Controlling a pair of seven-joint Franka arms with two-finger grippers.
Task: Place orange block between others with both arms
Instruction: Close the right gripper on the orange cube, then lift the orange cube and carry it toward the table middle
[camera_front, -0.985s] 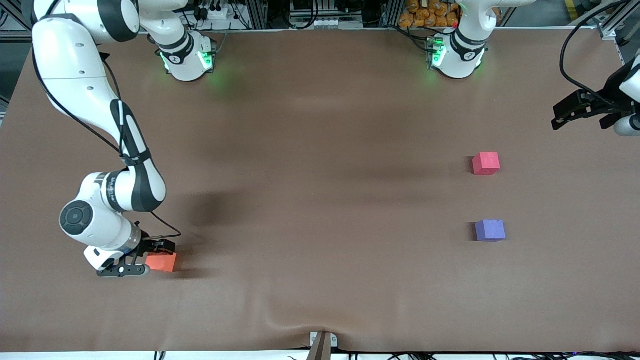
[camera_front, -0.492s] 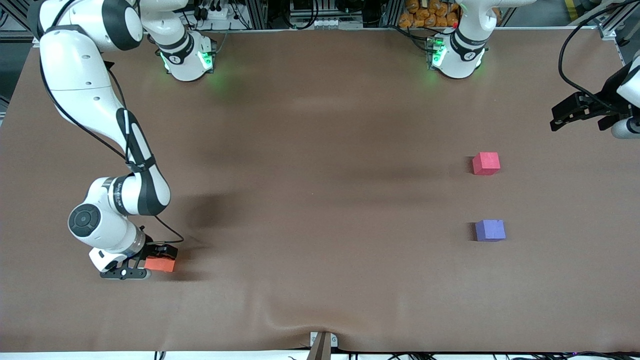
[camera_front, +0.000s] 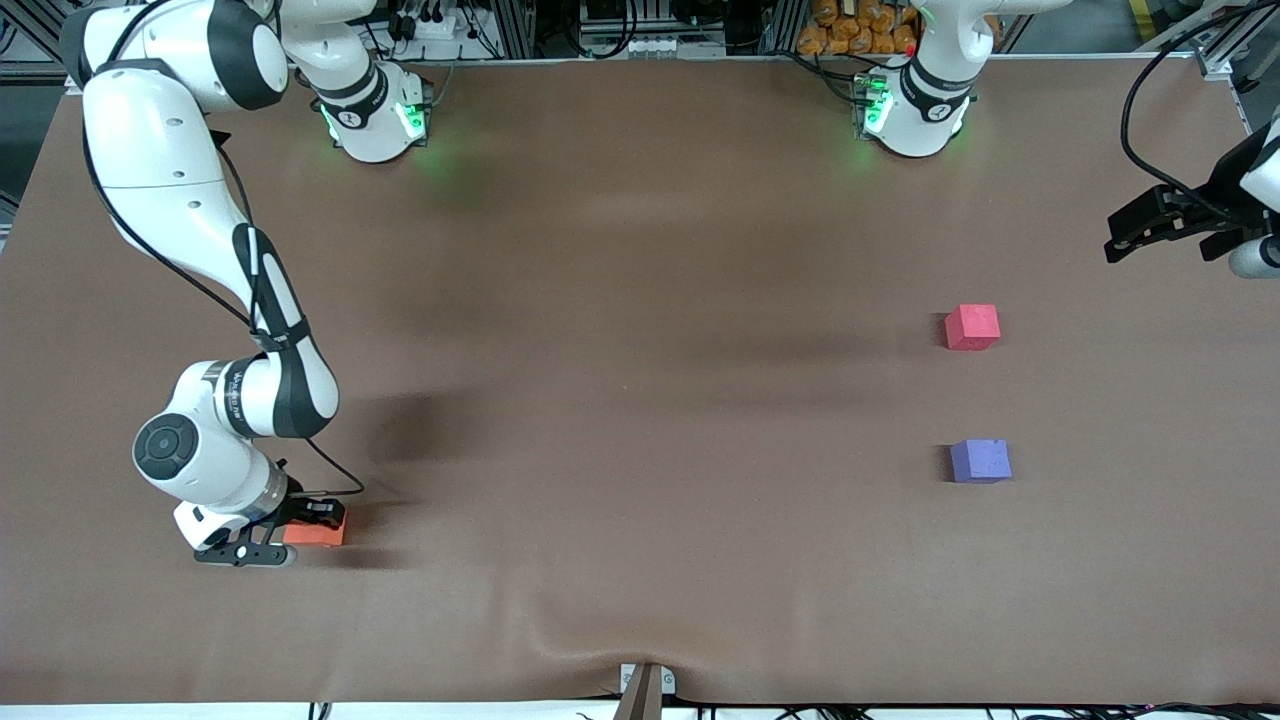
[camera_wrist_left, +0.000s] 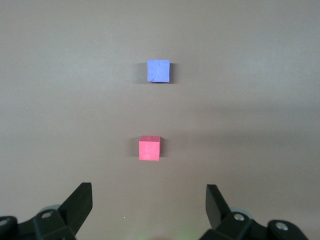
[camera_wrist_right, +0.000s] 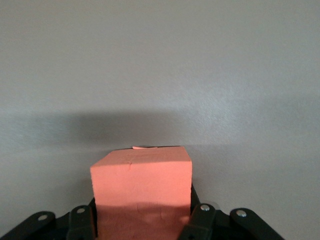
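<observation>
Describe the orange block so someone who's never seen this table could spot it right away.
Start at the right arm's end of the brown table and follow that arm down to the right gripper, low on the table near the front camera. The orange block sits clamped between its fingers. It is the only cube there; the red cube and purple cube lie toward the left arm's end.
</observation>
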